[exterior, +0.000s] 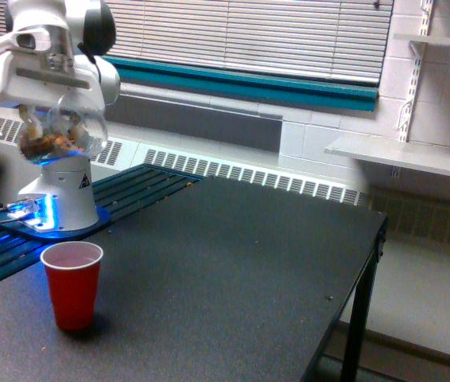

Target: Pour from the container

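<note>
The container (56, 134), a clear rounded jar with brown nuts lying in its lower part, hangs in the air at the exterior view's left, above and slightly behind the red cup (71, 284). My gripper (46, 111) is shut on the container from above, its fingers mostly hidden by the white hand. The red cup stands upright on the black table (233, 263) near its front left, and I cannot tell whether anything lies inside it. A wide gap separates the jar from the cup's rim.
The arm's white base (62, 199) with blue lights stands behind the cup on a dark slatted surface. The table's right edge (368, 263) drops off to the floor. A radiator, blinds and wall shelves (404, 155) line the back.
</note>
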{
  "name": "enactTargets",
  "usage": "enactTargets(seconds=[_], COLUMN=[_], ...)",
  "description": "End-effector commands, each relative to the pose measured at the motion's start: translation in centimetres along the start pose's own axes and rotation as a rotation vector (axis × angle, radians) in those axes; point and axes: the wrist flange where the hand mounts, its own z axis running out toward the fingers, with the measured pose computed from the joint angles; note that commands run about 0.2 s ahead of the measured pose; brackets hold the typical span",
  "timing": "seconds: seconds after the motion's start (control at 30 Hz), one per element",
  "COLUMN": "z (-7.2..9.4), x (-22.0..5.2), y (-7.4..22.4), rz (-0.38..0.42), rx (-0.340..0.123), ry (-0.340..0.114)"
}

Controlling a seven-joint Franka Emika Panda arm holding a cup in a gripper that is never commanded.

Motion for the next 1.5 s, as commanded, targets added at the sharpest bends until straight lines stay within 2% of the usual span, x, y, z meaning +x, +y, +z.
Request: enactTargets(seconds=[0.03,0.77,1.13,1.5], z=[0.9,4.2,5.0,5.6], x=[-1.3,-3.7,-4.3,-3.7], y=[1.1,3.5,4.6,4.9], rz=[0.009,-0.006,-0.027,-0.059], rx=[-0.031,-0.098,-0.13,-0.16], ry=[-0.026,-0.105,-0.135,-0.144])
